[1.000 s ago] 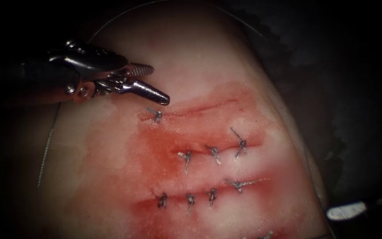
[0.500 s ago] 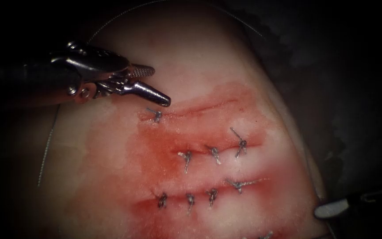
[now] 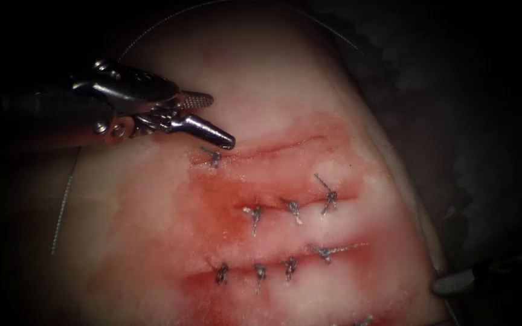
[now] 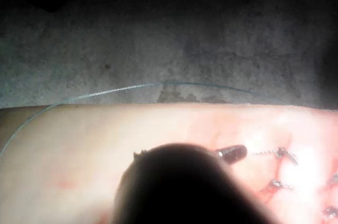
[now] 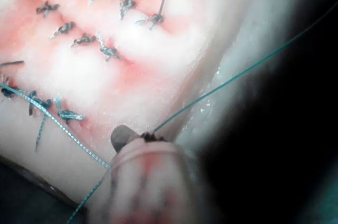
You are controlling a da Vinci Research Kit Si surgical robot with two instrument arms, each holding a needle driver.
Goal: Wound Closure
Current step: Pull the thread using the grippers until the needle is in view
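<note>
thread [image 5: 222, 86] held by right pincer [image 5: 124, 138].

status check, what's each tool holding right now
Left tool jaws open, holding nothing, above the top cut's knot. Right tool at tissue's right edge, thread at its tip. Needle not seen.

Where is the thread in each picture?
Endoscope view: the thread runs down the tissue's left edge; the left tool, open, holds nothing.
Left wrist view: it lies along the tissue's edge.
Right wrist view: it meets the right tool's tip.
Shared landmark: the stitches.
</note>
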